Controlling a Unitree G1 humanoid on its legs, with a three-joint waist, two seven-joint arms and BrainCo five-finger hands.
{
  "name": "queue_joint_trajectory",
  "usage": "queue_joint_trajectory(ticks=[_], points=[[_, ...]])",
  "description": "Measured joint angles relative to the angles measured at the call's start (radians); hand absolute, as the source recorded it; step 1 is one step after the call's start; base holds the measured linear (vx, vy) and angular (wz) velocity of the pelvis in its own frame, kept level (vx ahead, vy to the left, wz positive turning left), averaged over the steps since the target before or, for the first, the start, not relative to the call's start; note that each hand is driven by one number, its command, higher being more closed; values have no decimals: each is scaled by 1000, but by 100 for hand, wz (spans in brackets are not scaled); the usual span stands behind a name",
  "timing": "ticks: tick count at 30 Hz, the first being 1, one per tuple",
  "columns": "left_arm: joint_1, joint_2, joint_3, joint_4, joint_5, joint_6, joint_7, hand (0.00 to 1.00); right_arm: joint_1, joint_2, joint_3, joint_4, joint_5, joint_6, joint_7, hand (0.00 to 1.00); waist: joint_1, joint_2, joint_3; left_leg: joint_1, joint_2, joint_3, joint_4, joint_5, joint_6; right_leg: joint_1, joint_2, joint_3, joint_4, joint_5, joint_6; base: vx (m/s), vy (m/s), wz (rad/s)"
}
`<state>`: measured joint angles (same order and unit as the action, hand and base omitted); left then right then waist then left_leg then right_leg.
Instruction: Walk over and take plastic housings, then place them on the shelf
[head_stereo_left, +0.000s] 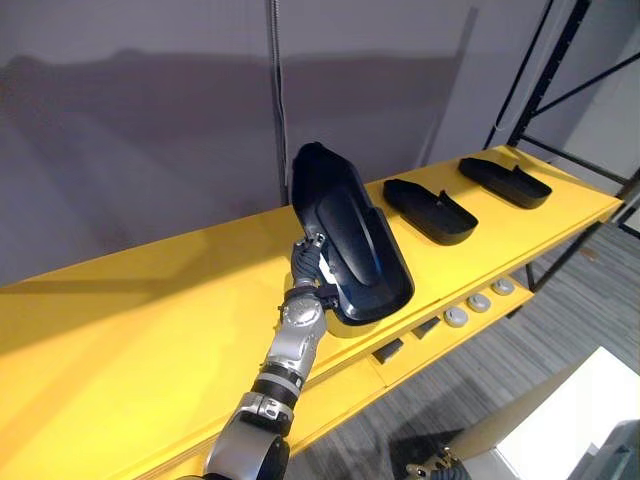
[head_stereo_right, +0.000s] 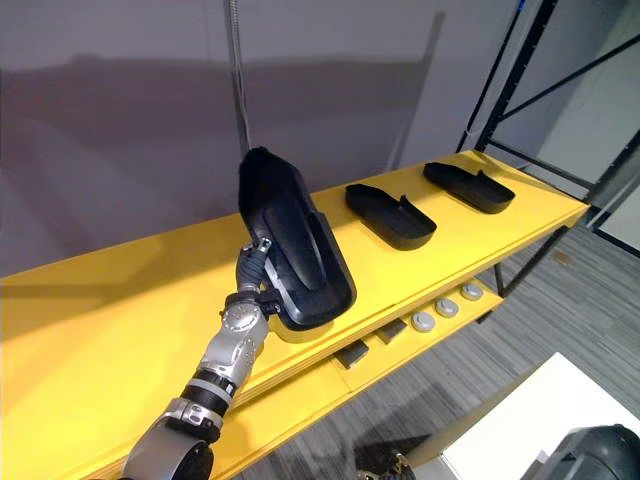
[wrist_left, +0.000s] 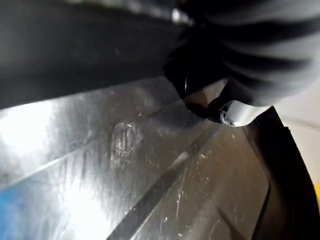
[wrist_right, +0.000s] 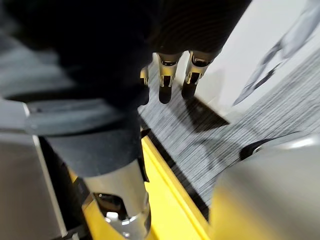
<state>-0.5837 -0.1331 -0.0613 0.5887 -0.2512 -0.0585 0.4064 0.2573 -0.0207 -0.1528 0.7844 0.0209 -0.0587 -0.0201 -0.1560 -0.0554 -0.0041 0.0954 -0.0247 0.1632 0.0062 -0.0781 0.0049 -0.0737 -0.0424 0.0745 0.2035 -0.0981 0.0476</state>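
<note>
Left hand (head_stereo_left: 306, 262): head views; above the middle of the shelf (head_stereo_left: 130, 330), at the left long side of the raised housing. It grips the housing by the rim.
Black housing (head_stereo_left: 350, 235): tilted up above the yellow shelf, left side against the hand, lower end still over the shelf, upper end toward the wall (head_stereo_left: 150, 120).
Second housing (head_stereo_left: 430, 210), third housing (head_stereo_left: 505, 182): the 2 lie flat on the shelf to the right, well apart from the hand.
Left wrist view: the housing's glossy surface lies just past the dark cover.
Right hand (wrist_right: 165, 80): right wrist view; fingers hang straight and relaxed, holding nothing, over the grey floor (wrist_right: 225, 140).
</note>
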Motion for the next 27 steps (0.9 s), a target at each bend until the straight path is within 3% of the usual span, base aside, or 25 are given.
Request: queue_joint_trajectory(ticks=[13, 14, 24, 27], points=[[-35, 3, 76, 111, -40, 33, 1, 100, 10, -3, -1, -1, 0, 0, -1, 0, -24, 0, 0, 4, 4, 14, -18, 7, -11, -14, 7, 11, 4, 0, -1, -7, 7, -3], [-40, 4, 76, 123, -38, 34, 0, 0, 10, -3, -1, -1, 0, 0, -1, 0, -24, 0, 0, 4, 4, 20, -19, 7, -11, -15, 8, 16, 4, 0, -1, -23, 23, -9], [-88, 14, 128, 215, 49, 74, -11, 0, -6, -6, -1, 0, 1, 0, 0, 0, -30, 8, 7, -4, 3, 25, -22, 9, -13, -32, 10, 24, 12, 0, 0, -5, 5, -1], [-89, 17, 169, 218, 48, 76, -11, 0, -30, -6, -2, 23, 1, 0, 0, 0, -47, 12, 9, -3, 3, 25, -25, 14, -20, -31, 10, 22, 12, 1, -2, 0, 0, 0]])
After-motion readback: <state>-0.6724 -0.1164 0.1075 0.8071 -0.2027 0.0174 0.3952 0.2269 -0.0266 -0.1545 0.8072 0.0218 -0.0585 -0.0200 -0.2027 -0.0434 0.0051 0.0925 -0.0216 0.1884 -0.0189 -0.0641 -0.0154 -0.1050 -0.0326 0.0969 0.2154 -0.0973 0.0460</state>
